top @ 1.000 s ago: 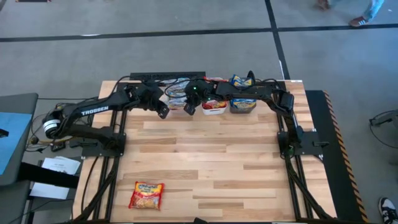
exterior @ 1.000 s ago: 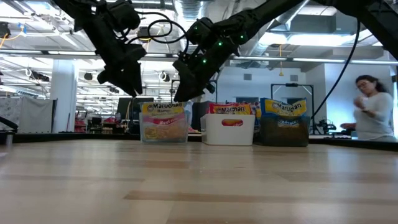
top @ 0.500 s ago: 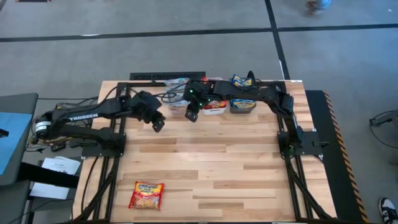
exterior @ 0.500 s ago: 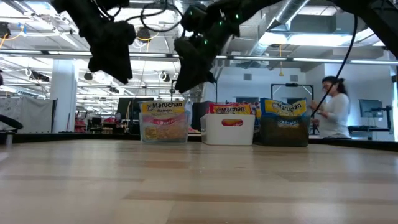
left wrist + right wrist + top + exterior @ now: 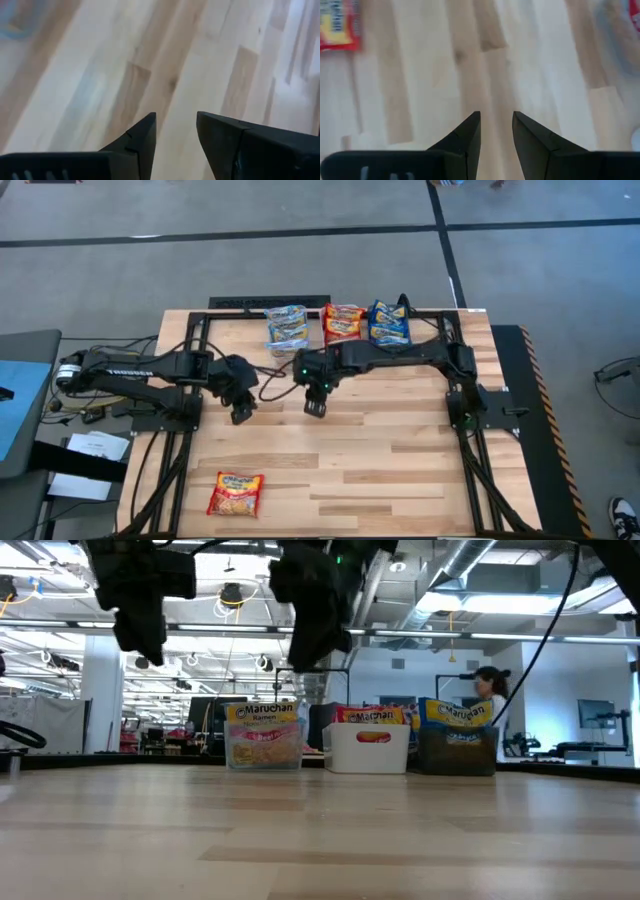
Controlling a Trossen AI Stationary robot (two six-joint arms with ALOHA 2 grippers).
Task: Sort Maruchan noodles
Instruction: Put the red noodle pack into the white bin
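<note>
A wooden table (image 5: 340, 450) carries two dark robot arms that reach in over its middle from either side, both grippers raised above the boards. Along the far edge stand three bins in a row: a clear bin (image 5: 264, 746) with pale blue packets (image 5: 287, 328), a white bin (image 5: 368, 748) with red packets (image 5: 343, 322) in the middle, and a dark bin (image 5: 457, 751) with blue packets (image 5: 388, 322), all upright with their printed tops showing over the rims. The left gripper (image 5: 240, 414) hangs over the left-centre of the table, its two fingers a narrow gap apart with nothing between them, only bare wood below. The right gripper (image 5: 314, 406) hangs just in front of the bins near the table's centre, its fingers likewise a small gap apart and holding nothing. One loose noodle packet (image 5: 235, 493), red and yellow, lies flat near the front left corner, well apart from both grippers and from the bins. In the room behind the table, a person (image 5: 491, 700) shows beyond the dark bin.
</note>
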